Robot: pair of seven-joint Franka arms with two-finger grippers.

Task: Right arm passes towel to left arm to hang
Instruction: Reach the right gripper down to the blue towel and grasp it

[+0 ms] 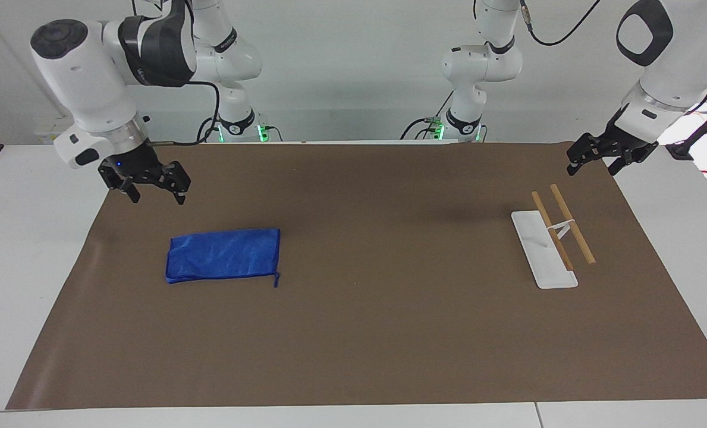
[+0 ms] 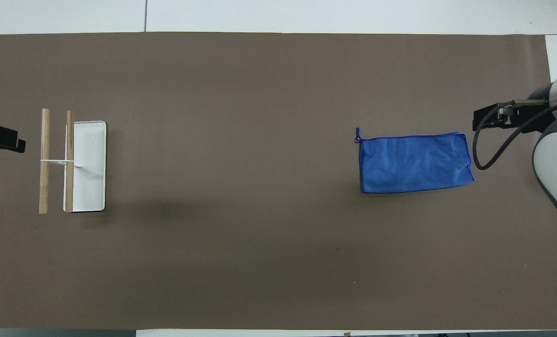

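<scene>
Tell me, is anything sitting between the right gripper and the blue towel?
Nothing visible. The right gripper hangs open over bare mat, and the towel lies flat with only mat between them.
</scene>
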